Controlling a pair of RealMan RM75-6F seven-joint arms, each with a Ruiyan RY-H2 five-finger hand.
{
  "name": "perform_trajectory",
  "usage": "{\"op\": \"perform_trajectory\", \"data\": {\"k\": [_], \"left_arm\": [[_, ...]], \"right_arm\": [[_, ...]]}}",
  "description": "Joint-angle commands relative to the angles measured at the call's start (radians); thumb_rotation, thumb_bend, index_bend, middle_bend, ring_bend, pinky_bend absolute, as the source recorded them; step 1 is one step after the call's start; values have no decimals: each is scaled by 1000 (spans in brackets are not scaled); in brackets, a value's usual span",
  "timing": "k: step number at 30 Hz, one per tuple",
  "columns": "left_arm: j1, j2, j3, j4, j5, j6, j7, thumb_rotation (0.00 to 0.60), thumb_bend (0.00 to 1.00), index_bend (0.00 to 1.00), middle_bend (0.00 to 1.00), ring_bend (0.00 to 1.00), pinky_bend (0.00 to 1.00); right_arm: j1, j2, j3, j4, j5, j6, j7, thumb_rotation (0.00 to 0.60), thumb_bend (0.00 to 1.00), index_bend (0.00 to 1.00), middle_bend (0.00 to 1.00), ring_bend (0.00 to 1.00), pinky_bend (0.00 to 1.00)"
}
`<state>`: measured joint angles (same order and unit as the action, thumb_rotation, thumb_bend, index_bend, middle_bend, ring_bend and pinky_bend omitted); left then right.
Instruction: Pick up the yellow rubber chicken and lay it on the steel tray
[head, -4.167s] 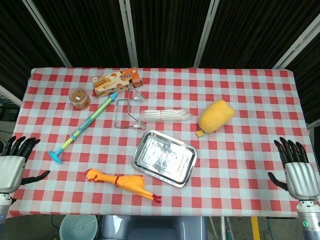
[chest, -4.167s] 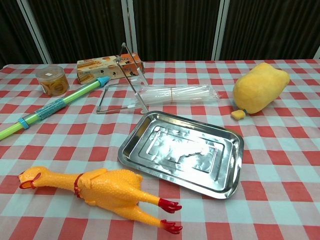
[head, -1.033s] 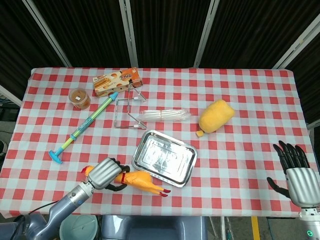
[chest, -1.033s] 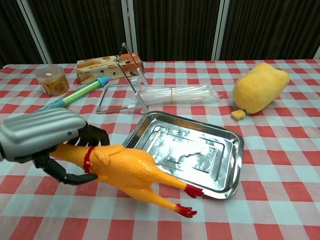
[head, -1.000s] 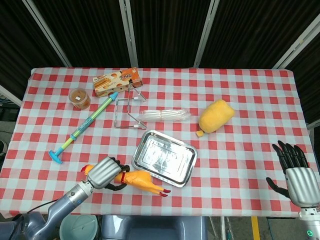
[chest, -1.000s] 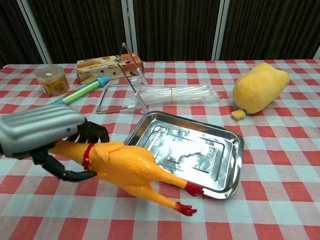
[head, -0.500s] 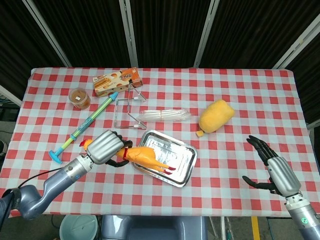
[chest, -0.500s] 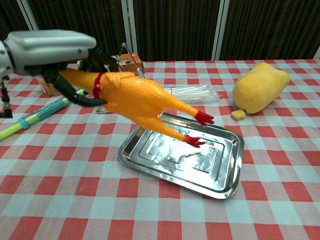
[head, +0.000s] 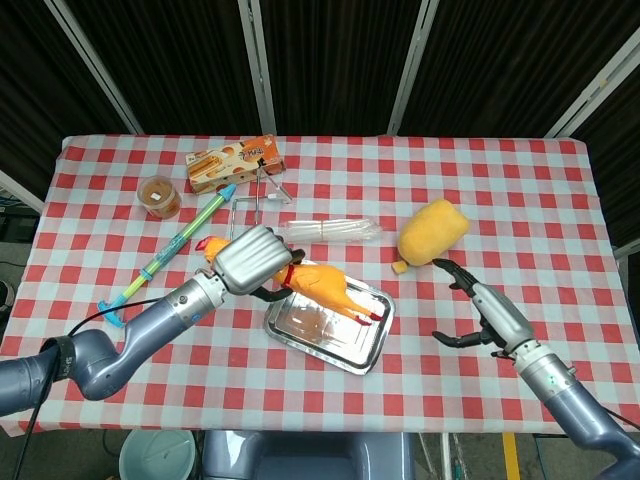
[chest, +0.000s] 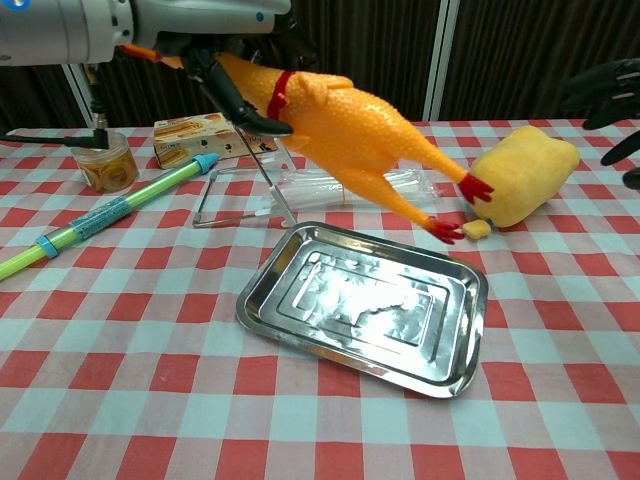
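My left hand (head: 250, 260) grips the yellow rubber chicken (head: 325, 288) by the neck and holds it in the air above the steel tray (head: 377, 338). In the chest view the chicken (chest: 345, 125) hangs tilted, head up at the left, with its red feet pointing down and right over the tray's (chest: 300, 290) far edge. The left hand (chest: 150, 20) fills the upper left there. The tray has nothing lying in it. My right hand (head: 490, 312) hovers with fingers spread to the right of the tray and holds nothing; its dark fingers (chest: 610, 85) show at the chest view's right edge.
A yellow plush toy (head: 433, 232) lies right of the tray's far side. Behind the tray are a clear bag of straws (head: 330, 231) and a wire rack (head: 255, 225). A green-blue water squirter (head: 170, 250), a small jar (head: 159, 196) and an orange box (head: 235, 163) sit at the back left.
My left hand has lifted the chicken off the table's front and carried it up and right over the tray. My right hand has risen and moved in over the table.
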<state>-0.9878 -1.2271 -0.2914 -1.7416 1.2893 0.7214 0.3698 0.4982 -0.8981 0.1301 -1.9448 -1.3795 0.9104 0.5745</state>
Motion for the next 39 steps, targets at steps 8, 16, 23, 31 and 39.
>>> {"op": "perform_trajectory", "data": {"k": [8, 16, 23, 31, 39], "left_arm": [[-114, -113, -11, 12, -150, 29, 149, 600, 648, 603, 674, 611, 649], [-195, -188, 1, 24, -289, 70, 292, 600, 645, 603, 676, 613, 652], [-258, -250, 20, 10, -413, 152, 428, 600, 644, 602, 682, 617, 654], [-311, -295, 20, 9, -484, 188, 461, 600, 641, 603, 683, 617, 655], [-345, -316, 39, 31, -497, 189, 465, 600, 642, 603, 682, 617, 655]], "right_arm": [[118, 4, 43, -51, 199, -169, -105, 600, 258, 0, 70, 87, 203], [159, -18, 44, -69, 313, -174, -227, 600, 258, 0, 70, 78, 139], [177, -40, 33, -80, 375, -164, -305, 600, 258, 0, 69, 58, 118], [197, -89, 31, -60, 439, -142, -373, 600, 258, 0, 69, 58, 117], [213, -120, 37, -36, 495, -134, -408, 600, 258, 24, 90, 69, 118]]}}
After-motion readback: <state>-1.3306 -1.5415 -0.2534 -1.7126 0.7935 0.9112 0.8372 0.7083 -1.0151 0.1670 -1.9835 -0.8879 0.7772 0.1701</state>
